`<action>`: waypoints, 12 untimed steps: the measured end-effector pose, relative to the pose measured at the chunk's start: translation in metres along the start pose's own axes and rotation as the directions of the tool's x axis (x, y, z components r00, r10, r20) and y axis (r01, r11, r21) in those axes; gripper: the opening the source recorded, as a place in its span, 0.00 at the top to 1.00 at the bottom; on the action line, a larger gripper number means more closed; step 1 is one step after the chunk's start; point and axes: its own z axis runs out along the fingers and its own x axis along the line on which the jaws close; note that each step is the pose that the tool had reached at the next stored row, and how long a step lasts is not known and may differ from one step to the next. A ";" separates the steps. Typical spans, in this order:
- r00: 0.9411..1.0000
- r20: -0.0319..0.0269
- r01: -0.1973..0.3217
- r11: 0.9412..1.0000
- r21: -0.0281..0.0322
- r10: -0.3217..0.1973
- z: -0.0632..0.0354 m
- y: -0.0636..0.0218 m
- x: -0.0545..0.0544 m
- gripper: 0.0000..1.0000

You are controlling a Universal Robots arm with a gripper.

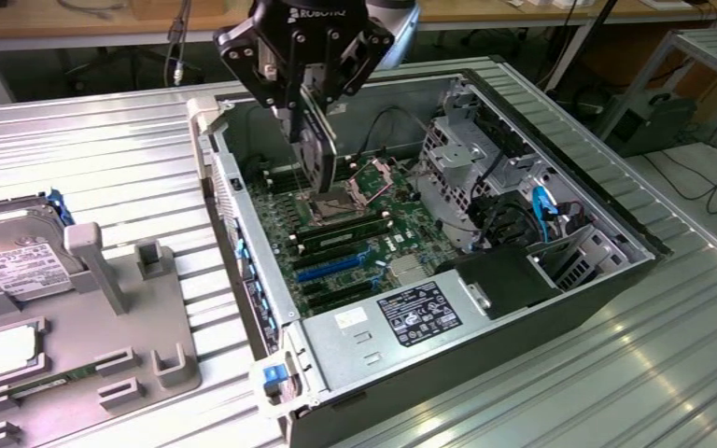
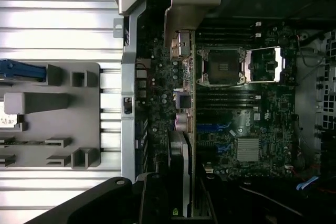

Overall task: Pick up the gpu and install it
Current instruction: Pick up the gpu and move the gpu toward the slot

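Exterior view first: the gripper (image 1: 305, 119) is up over the open computer case (image 1: 608, 252), jaws clamped on the gpu (image 1: 321, 159). The card hangs upright, edge down, above the case, not yet lowered into it. Its lower edge is still high above the motherboard (image 1: 372, 233) and the open CPU socket (image 1: 337, 203). It doesn't touch the board. Out on the tabletop (image 1: 97, 140), on the exterior view's left, there's a grey fixture (image 1: 85, 355) with a hard drive (image 1: 10, 252) lying flat in it, well apart from the case.

Over to the wrist view: we look straight down the gpu (image 2: 181, 166), seen edge-on, black cooler near the gripper (image 2: 176, 203) and silver bracket (image 2: 186, 3) at the far end by the case wall. The jaws are narrow, pinching the card. The motherboard (image 2: 157, 77) spreads on both sides, with the CPU socket (image 2: 223, 66) and a square heatsink (image 2: 248, 149) to one side. The grey fixture (image 2: 63, 114) lies outside the case on the tabletop (image 2: 58, 14).
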 end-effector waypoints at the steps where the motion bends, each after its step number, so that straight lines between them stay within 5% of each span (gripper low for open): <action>1: 1.000 0.001 0.000 1.000 0.000 0.000 0.0001 0.0003 -0.002 0.72; 12: 1.000 0.014 0.000 1.000 0.000 0.000 0.0011 0.0041 -0.036 0.72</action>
